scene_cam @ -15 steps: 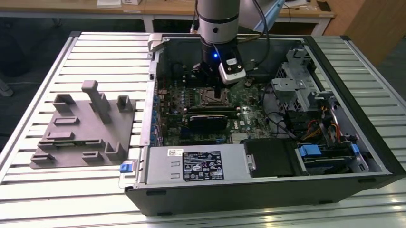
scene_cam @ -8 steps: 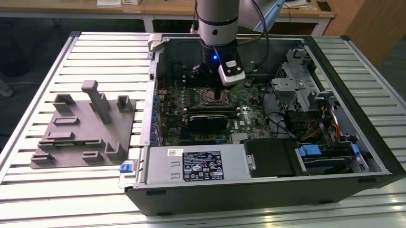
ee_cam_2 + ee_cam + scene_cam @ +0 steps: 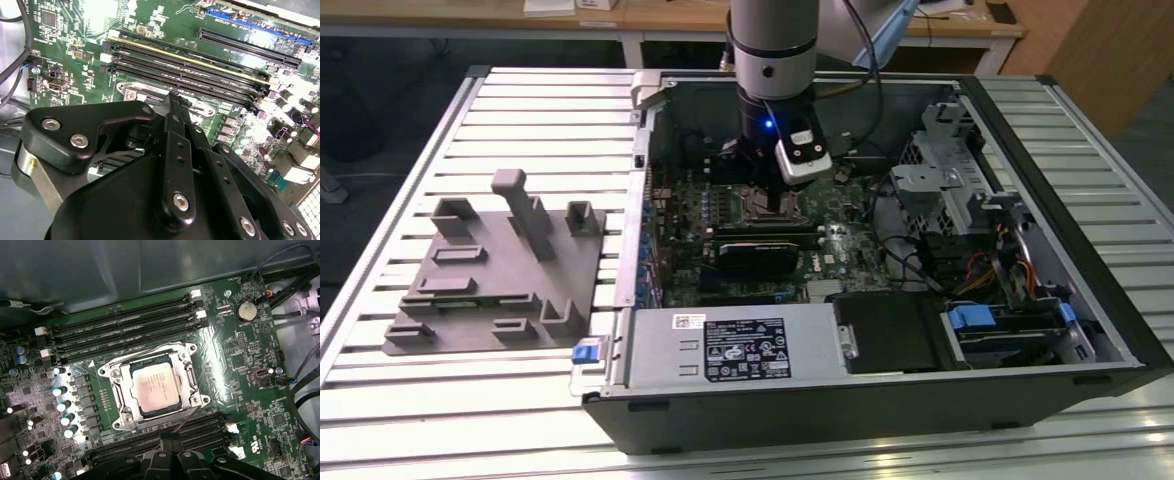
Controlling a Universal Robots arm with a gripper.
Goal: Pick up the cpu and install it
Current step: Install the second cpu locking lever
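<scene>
Hovering inside the open computer case (image 3: pixel 1121 330), the robot arm's hand (image 3: pixel 170 439) hangs just above the motherboard (image 3: pixel 250 405), its black fingers (image 3: pixel 175 150) drawn together with nothing between them, as the second wrist view shows. The cpu (image 3: pixel 155 386), pale silver side up, already lies in the socket frame (image 3: pixel 116 399) at the board's middle, between two banks of memory slots (image 3: pixel 125 330); the hand's tips sit beside the socket's edge, apart from the chip. Judged from this, the chip appears seated, and doing the step well would mean checking that it lies flat and square within the frame, with no corner riding up, and pressing only straight down, never sideways, since the contacts beneath are likely delicate. The case also holds a power supply (image 3: pixel 720 345) along its near wall, a black block (image 3: pixel 754 252) on the board, and a drive cage (image 3: pixel 947 170) with bundled cables on the exterior view's right. A grey fixture (image 3: pixel 494 270) stands on the slatted bench (image 3: pixel 400 180) beside the case.
</scene>
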